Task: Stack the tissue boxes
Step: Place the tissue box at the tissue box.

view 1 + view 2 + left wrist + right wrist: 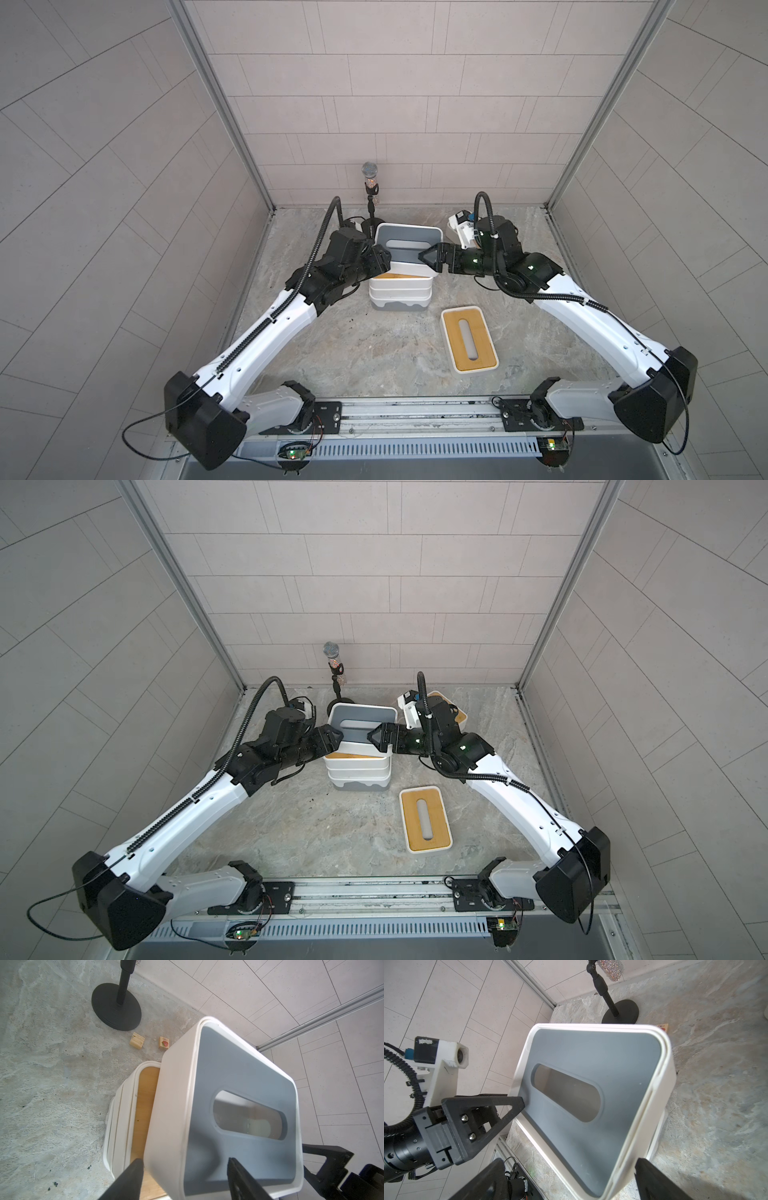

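Both arms reach in from the rail at the near edge of the table point(353, 353), elbows flared wide and forearms slanting inward. The wrists bend so the two pincers face each other across the grey box point(409, 235).

The left pincer point(386, 257) is on the box's left end, and the wrist view shows it clenched there. One finger point(241, 1176) lies on the grey lid and the other point(133, 1176) sits against the white wall at the base.

The right pincer point(422, 258) meets the opposite end with its jaws spread wide. From its wrist camera one finger point(652, 1178) is right at the box's wall, and the other point(488, 1178) stands clear of it. That's released, just bracketing the end.

The grey box sits tilted over the stack point(401, 291) at mid-table, shifted toward the back wall so a strip of the tan lid beneath shows. Whether it touches that lid, I can't tell.

A tan box point(484, 345) lies flat on the table, near and to the right of the stack, well apart from both pincers. Another tan-lidded box point(460, 717) peeks out behind the right wrist.

At the back there's a mic stand point(370, 195), with two wooden cubes point(137, 1040) near its base.
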You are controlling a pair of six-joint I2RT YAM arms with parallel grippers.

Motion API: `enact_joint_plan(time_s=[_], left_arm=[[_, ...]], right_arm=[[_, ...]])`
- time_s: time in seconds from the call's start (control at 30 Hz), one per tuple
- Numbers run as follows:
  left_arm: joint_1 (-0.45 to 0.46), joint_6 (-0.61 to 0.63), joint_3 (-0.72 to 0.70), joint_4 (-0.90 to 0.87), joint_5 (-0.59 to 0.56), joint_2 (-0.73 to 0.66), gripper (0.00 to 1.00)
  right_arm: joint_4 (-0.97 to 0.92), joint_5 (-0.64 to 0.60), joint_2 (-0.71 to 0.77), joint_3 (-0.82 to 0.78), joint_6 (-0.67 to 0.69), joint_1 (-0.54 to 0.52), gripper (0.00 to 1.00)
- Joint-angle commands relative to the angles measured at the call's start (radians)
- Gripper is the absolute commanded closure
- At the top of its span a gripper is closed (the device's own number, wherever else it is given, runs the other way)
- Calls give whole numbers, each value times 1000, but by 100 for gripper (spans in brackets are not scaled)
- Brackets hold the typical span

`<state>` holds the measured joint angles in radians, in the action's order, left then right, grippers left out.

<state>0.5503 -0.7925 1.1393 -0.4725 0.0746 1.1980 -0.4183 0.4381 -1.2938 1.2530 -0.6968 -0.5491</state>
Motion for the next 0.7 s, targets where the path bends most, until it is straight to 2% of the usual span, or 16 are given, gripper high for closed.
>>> enact_joint_plan(time_s=[0.0,0.1,0.27,0.47,0.67], left_arm=[[-1,19,16,-22,-46,-20,29],[-5,57,69,-44,-76,-3,26],[-14,98,155,-76,-51,65,25],[-20,114,179,-56,-10,105,25],[-21,108,137,-31,16,65,25]], right_arm=[[-19,-28,9,26,21,-4,1],[-26,-46,5,32,31,-1,1],[-19,-55,-17,47,30,0,1],[-11,-41,-48,72,29,0,1],[-38,-25,-64,100,49,-7,1]])
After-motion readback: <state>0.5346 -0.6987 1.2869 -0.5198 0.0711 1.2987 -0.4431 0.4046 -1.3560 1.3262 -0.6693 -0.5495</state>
